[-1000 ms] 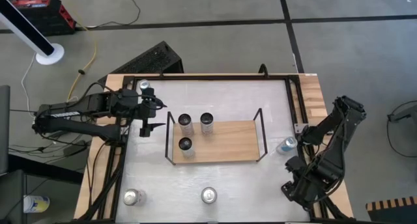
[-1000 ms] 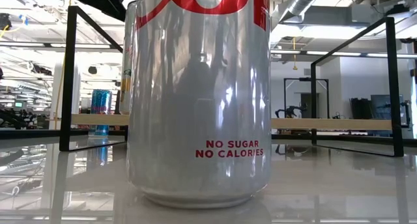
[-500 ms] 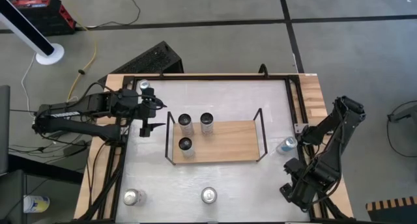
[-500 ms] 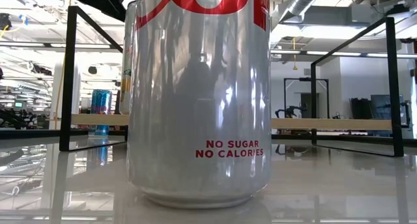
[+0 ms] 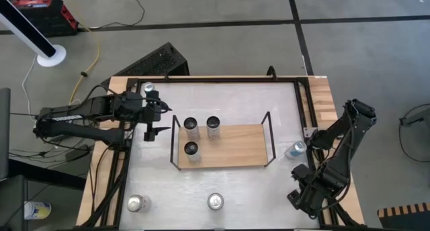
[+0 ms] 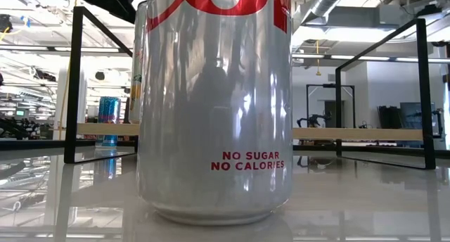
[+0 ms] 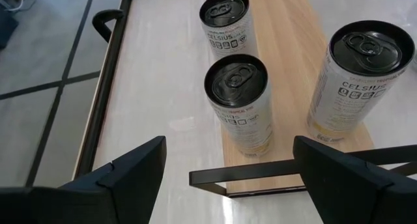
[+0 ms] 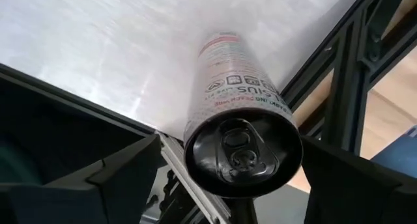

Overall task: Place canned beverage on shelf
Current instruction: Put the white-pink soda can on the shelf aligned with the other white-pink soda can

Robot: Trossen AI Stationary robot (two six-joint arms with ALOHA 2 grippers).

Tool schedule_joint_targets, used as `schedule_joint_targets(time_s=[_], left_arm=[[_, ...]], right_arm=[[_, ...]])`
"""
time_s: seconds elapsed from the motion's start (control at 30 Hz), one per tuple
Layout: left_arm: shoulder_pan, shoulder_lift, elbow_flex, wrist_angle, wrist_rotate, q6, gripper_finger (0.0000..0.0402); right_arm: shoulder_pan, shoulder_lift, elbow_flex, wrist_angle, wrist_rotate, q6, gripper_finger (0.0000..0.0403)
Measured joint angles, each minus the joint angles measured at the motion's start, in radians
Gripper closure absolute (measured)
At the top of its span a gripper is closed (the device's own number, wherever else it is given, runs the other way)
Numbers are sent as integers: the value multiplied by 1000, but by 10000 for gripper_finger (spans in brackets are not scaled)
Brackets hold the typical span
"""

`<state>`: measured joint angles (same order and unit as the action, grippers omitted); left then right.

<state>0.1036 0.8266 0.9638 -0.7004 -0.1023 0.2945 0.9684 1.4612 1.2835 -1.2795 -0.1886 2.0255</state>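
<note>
1. Right gripper (image 8: 231,142): fingers are spread wide, at a can (image 5: 295,149) standing at the right edge of the table (image 5: 222,184), outside the shelf (image 5: 235,147). No pinch is shown; contact cannot be judged.
2. Left gripper (image 5: 158,120): fingers are likewise spread and nothing is held. It is stationed just beside the left end rail, facing three cans (image 5: 191,124) already set on the board.
3. Change over the last second: only the lower part of the right arm is seen to have shifted slightly; the left arm and every can are unmoved.
4. Meaning for the task: the right-hand can is judged to be next. A grasp is being lined up, but the can has not yet been lifted.
5. Two more cans (image 5: 138,203) are left at the table's front edge.
</note>
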Motion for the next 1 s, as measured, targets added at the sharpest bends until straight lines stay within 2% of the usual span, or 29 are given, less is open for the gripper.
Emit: schedule_joint_targets(time_s=[0.17,0.47,0.8,1.0], left_arm=[[0,0,0,-5,0,-1,83],[0,0,0,-4,0,-1,83],[0,0,0,-4,-2,-2,83],[0,0,0,-4,-3,-2,83]], right_arm=[[0,0,0,-6,-9,-16,46],[-4,0,0,-18,-64,-59,121],[-101,0,9,-29,-44,-274,129],[-173,0,68,-25,62,-427,130]])
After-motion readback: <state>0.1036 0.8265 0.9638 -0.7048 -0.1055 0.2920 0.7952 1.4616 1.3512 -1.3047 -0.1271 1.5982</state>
